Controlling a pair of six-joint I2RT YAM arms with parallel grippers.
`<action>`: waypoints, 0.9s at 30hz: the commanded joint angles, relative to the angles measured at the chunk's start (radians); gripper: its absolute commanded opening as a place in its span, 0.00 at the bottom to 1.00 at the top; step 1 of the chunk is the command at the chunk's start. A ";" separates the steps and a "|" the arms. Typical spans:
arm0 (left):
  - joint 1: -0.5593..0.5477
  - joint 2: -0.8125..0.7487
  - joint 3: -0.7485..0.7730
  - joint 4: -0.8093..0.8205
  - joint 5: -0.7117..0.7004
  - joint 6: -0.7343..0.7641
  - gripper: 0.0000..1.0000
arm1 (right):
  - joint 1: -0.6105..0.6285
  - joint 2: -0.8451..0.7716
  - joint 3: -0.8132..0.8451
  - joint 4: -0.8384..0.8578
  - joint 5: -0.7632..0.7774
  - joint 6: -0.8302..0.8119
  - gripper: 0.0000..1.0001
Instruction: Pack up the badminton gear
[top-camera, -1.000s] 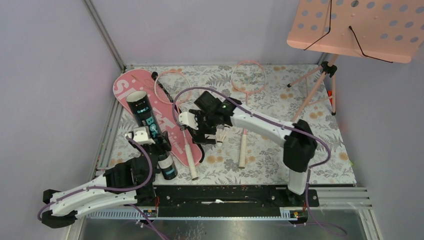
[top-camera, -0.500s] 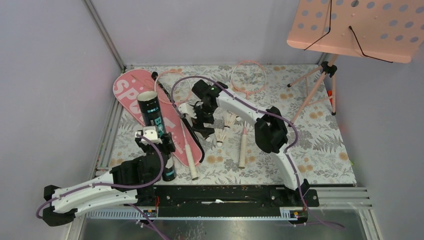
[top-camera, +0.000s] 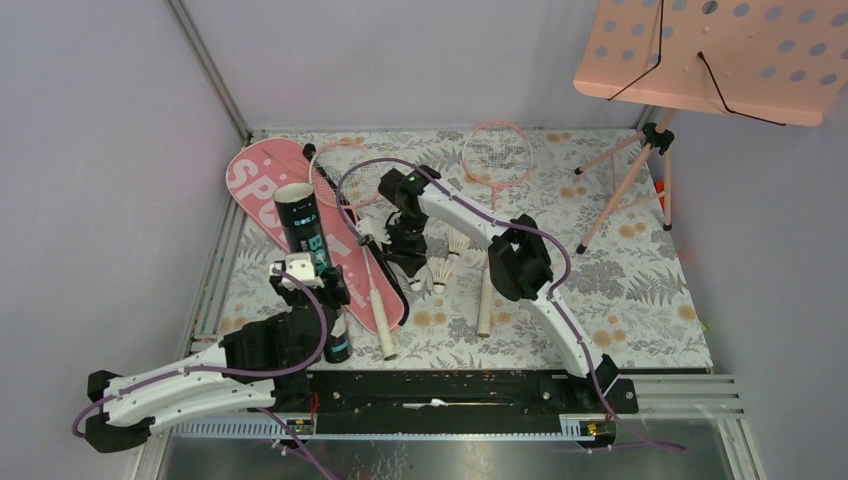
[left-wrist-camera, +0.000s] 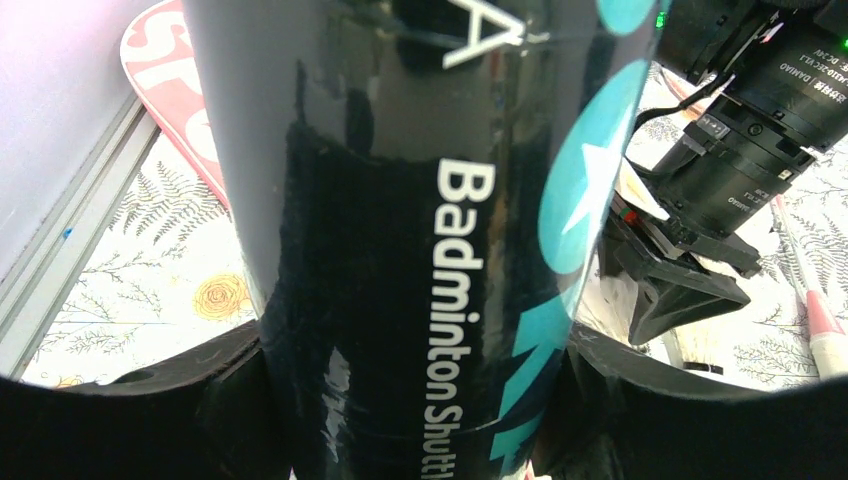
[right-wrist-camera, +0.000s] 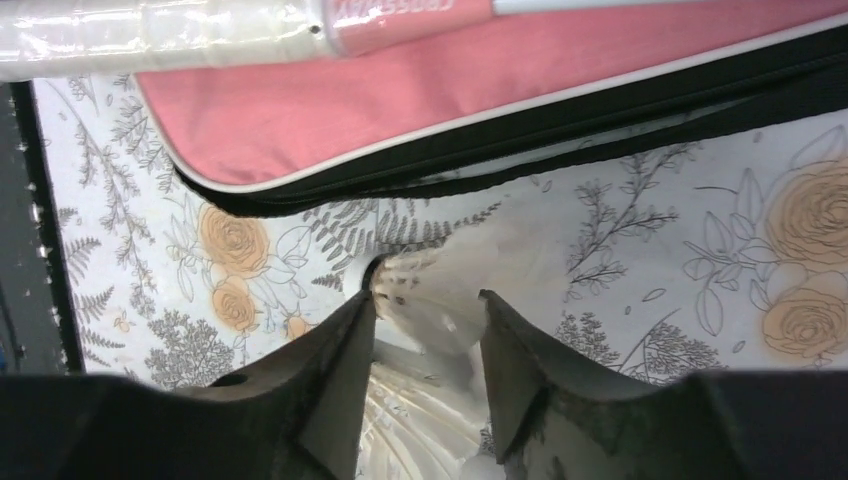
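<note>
My left gripper (top-camera: 306, 288) is shut on the long black tube (top-camera: 303, 232), which stands upright with its mouth open at the top. The tube (left-wrist-camera: 400, 200) fills the left wrist view between my left gripper's (left-wrist-camera: 420, 400) fingers. My right gripper (top-camera: 405, 262) points down at the mat beside the pink cover (top-camera: 250, 180). Its jaws in the right wrist view (right-wrist-camera: 425, 305) are closing around a white shuttlecock (right-wrist-camera: 440, 290) lying on the mat. Two more shuttlecocks (top-camera: 440, 272) (top-camera: 459, 241) lie just to the right. One racket (top-camera: 380, 315) rests on the cover, the other (top-camera: 497, 152) on the mat.
The pink perforated music stand (top-camera: 700, 55) hangs over the back right corner, its tripod legs (top-camera: 640, 170) on the mat. The cover's black zip edge (right-wrist-camera: 560, 130) runs close to the left of the shuttlecock between my right gripper's jaws. Grey walls close in the left and back.
The right arm folded back and left and came down by the cover. Its jaws narrowed from wide open around a shuttlecock. The left arm shifted the tube slightly right, then held still.
</note>
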 joint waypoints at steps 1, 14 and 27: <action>0.001 -0.017 0.013 0.027 -0.024 -0.020 0.15 | 0.006 -0.029 0.049 -0.112 -0.050 -0.022 0.36; 0.001 -0.011 0.016 0.130 0.095 0.113 0.15 | 0.006 -0.338 -0.058 -0.045 -0.077 0.209 0.00; 0.000 0.193 -0.064 0.514 0.602 0.608 0.15 | 0.006 -1.458 -1.309 1.061 0.618 0.992 0.00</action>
